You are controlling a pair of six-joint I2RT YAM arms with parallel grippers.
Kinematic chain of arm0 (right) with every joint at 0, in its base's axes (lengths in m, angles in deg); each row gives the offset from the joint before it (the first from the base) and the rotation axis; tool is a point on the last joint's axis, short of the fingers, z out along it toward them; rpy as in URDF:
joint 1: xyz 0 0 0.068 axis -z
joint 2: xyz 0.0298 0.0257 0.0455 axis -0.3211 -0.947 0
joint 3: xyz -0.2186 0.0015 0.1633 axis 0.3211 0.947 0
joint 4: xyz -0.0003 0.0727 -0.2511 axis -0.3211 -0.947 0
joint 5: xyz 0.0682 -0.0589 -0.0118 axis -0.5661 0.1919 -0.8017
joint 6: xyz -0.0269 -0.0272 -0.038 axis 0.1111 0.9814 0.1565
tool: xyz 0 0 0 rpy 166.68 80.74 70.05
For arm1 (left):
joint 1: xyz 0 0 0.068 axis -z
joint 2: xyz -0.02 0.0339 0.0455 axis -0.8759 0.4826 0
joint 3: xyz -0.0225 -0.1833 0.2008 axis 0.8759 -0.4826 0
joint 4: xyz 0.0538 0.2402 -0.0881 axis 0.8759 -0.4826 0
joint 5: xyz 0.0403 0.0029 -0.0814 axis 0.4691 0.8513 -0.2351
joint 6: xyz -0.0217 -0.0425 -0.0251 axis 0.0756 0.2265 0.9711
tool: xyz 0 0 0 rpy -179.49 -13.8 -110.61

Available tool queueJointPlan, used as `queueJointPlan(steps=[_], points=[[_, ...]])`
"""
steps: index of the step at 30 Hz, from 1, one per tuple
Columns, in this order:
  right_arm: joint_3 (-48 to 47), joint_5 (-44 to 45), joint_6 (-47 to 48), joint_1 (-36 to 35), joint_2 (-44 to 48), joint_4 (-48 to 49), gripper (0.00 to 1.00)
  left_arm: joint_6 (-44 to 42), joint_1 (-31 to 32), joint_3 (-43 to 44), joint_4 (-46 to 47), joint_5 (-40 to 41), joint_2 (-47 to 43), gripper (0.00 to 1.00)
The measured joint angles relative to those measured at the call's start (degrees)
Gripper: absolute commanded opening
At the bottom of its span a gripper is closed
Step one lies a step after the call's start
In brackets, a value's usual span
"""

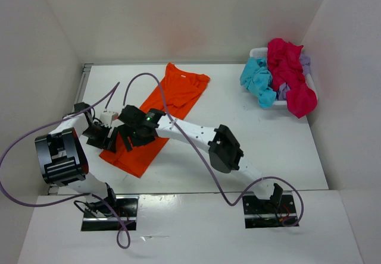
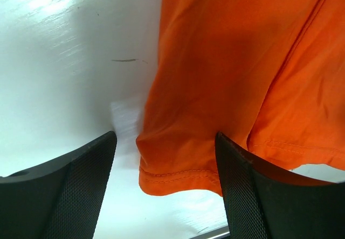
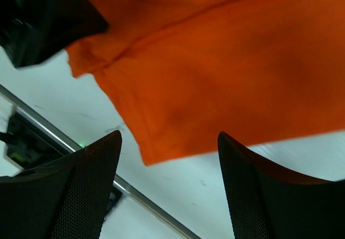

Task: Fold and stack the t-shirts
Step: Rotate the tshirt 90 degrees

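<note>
An orange t-shirt (image 1: 161, 112), folded into a long strip, lies diagonally on the white table, collar at the back. My left gripper (image 1: 102, 138) is open at the strip's near left corner. In the left wrist view that hemmed corner (image 2: 178, 169) lies between the fingers (image 2: 81, 185), low over the table. My right gripper (image 1: 128, 138) is open over the strip's near end, close beside the left one. In the right wrist view another shirt corner (image 3: 156, 142) lies between its spread fingers (image 3: 259, 196). Neither gripper holds cloth.
A white basket (image 1: 259, 53) at the back right holds pink (image 1: 292, 74), cyan (image 1: 259, 82) and purple shirts. White walls enclose the table on three sides. A metal rail (image 3: 64, 139) runs along the table's left edge. The left gripper's dark body (image 3: 43, 18) shows in the right wrist view.
</note>
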Motion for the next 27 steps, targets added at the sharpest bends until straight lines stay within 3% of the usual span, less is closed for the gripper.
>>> queueJointPlan(steps=[8,15,26,27], points=[[-17.44,3.96,-3.80,-4.00,-12.57,-9.11,0.77,0.04,0.00,-1.38,0.98,0.28,-2.23,0.81],[-36.17,6.86,-4.81,-9.46,-24.41,-20.02,0.70,-0.85,-0.46,-2.01,1.25,0.26,-4.50,0.81],[-32.44,8.22,-3.28,-12.07,-23.54,-23.56,0.68,-1.57,-4.61,-1.99,1.36,0.09,-4.90,0.81],[-31.56,8.26,-3.06,-12.07,-23.19,-23.63,0.63,-1.64,-4.61,-1.99,1.33,0.07,-4.90,0.81]])
